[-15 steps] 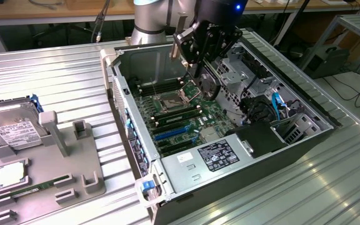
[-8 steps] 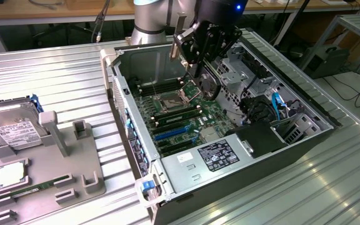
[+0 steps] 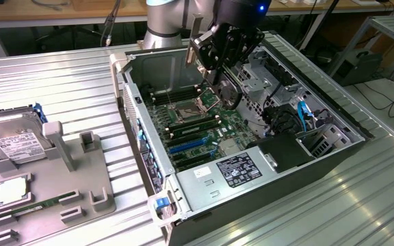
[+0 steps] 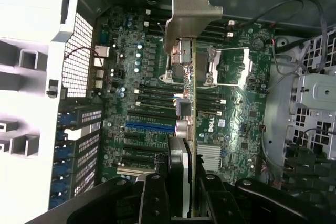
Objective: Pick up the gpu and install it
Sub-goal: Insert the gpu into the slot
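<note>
My gripper (image 3: 225, 48) hangs over the open computer case (image 3: 334, 102), shut on the gpu (image 3: 227, 95). The card is held on edge. Its silver bracket (image 3: 195, 36) stands up on the exterior view's left side of the gripper, and its dark board hangs down above the motherboard (image 3: 204, 128), near the processor socket. In the wrist view the gpu (image 4: 190, 103) shows edge-on between the black fingers (image 4: 152, 198), with the bracket (image 4: 191, 14) at its far end. It hovers above the motherboard (image 4: 142, 77). A blue expansion slot (image 4: 149, 128) lies beside the card's line, apart from it.
A grey holder (image 3: 67, 154) stands on the ribbed metal table at the exterior view's left. It carries a silver hard drive (image 3: 16, 141) and a green memory stick (image 3: 36, 207). Inside the case are a labelled power supply (image 3: 238, 171), cables and a drive cage (image 3: 323, 138).
</note>
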You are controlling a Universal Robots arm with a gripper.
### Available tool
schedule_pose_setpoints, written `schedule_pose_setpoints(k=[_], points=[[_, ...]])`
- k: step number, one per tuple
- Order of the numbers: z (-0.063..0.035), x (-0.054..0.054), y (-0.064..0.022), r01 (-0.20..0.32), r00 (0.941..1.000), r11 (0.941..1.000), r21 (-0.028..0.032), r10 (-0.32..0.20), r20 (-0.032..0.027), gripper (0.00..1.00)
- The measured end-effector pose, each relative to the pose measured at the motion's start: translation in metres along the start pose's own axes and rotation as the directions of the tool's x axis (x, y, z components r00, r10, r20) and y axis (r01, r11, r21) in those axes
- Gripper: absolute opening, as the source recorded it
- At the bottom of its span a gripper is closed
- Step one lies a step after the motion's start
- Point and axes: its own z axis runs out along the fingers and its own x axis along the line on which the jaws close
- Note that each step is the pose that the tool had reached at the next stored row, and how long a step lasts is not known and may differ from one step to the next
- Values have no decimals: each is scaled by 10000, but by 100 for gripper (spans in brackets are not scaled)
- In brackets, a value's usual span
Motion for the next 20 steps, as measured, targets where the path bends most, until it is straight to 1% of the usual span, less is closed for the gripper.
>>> schedule_pose_setpoints(k=[4, 9, 20], points=[[0, 0, -1, 127, 9999, 9999, -9, -128, -5, 28], [0, 1, -5, 336, 9994, 9994, -35, -336, -13, 28], [-1, 2, -18, 774, 9970, 9970, -73, -774, -29, 28]])
